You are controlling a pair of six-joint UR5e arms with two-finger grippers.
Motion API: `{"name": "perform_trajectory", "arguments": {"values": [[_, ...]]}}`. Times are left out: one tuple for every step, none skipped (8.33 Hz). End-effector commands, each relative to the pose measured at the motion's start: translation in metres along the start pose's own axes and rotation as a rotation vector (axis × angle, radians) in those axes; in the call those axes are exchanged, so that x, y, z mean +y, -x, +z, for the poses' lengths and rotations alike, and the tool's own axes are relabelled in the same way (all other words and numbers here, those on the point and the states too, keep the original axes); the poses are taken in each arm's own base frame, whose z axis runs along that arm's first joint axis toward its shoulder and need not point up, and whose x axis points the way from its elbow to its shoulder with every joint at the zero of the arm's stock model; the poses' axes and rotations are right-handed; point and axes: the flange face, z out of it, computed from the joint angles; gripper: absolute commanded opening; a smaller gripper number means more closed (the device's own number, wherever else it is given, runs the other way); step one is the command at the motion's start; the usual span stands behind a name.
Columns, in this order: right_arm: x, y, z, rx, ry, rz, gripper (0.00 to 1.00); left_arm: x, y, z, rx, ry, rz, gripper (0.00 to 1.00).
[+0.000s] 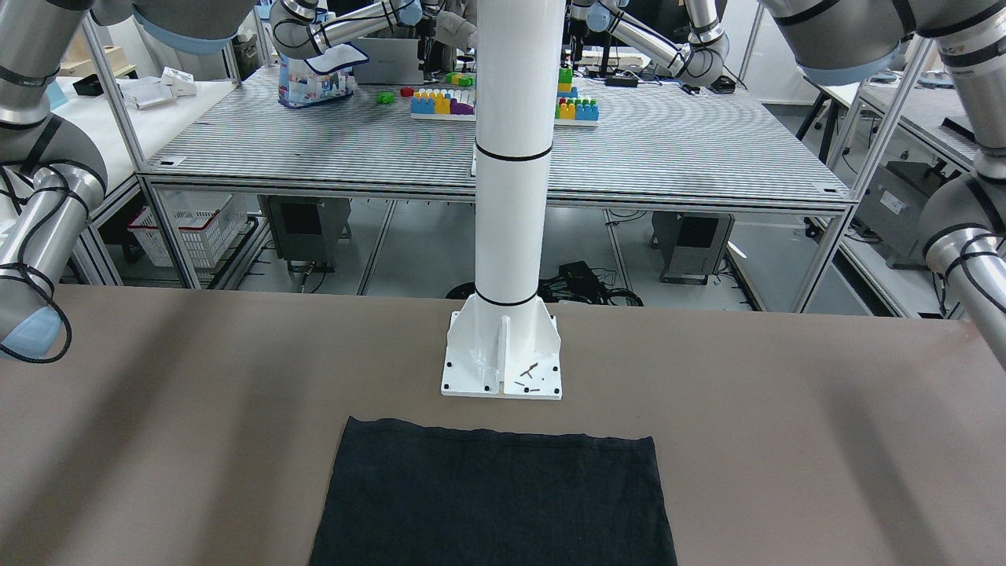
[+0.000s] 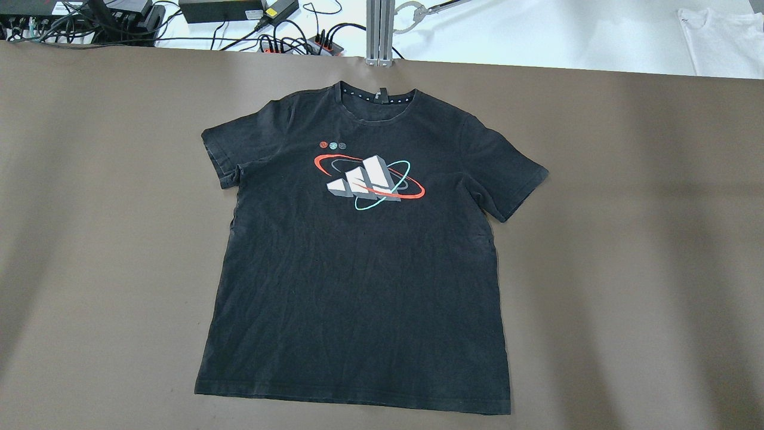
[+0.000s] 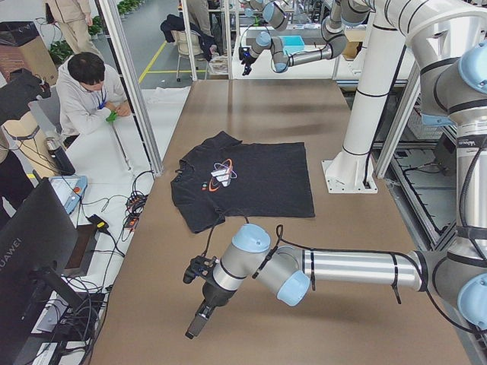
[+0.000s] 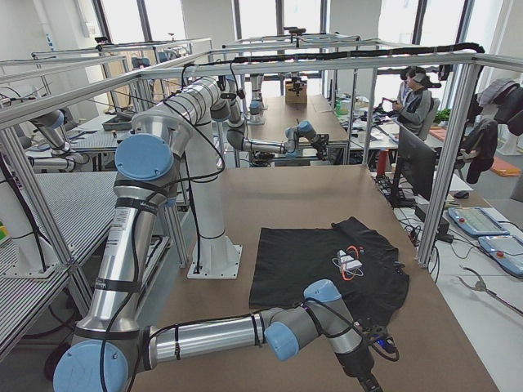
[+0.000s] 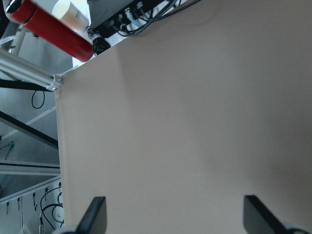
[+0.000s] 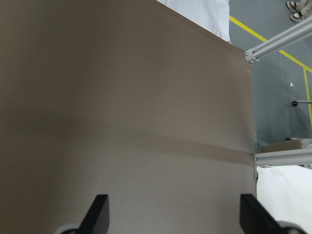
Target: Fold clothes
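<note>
On the brown table [image 2: 627,239] a black T-shirt [image 2: 358,286] with three-bar logo [image 2: 365,181] lies flat, left claw [image 5: 176,217] and right claw [image 6: 175,214] spread

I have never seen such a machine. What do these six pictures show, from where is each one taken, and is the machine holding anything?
This is a robot with two metal arms that reach out from a white pole standing on a brown table. Each arm ends in a gripper with two fingers. Two pictures look down on the table, one from behind the robot and one facing it. Two are taken from the table's ends. Two come from small cameras on the robot's wrists.

A black T-shirt with a printed logo lies spread flat on the table, front up, not yet folded. Nothing is held. The left gripper and the right gripper are both open, and each wrist camera shows only bare table below its fingers.
</note>
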Motion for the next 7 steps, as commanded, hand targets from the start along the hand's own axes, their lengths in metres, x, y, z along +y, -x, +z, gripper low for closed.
{"name": "perform_trajectory", "arguments": {"values": [[-0.030, 0.052, 0.013, -0.053, -0.015, -0.061, 0.95, -0.035, -0.030, 0.006, 0.046, -0.031, 0.100, 1.00], [-0.043, 0.087, 0.016, -0.084, -0.020, -0.100, 0.95, -0.055, -0.064, 0.015, 0.133, -0.026, 0.135, 1.00], [-0.060, 0.118, 0.025, -0.110, -0.020, -0.074, 0.95, -0.084, -0.090, 0.027, 0.199, -0.020, 0.148, 1.00], [-0.078, 0.157, 0.034, -0.140, -0.014, -0.060, 0.95, -0.110, -0.108, 0.039, 0.259, -0.007, 0.142, 1.00], [-0.085, 0.190, 0.038, -0.177, 0.002, -0.012, 0.94, -0.140, -0.123, 0.043, 0.329, 0.007, 0.082, 1.00], [-0.092, 0.217, 0.032, -0.216, 0.003, 0.018, 0.94, -0.151, -0.169, 0.051, 0.379, 0.034, 0.057, 1.00], [-0.097, 0.238, 0.028, -0.239, 0.009, 0.057, 0.94, -0.172, -0.218, 0.052, 0.415, 0.044, 0.043, 1.00]]}}
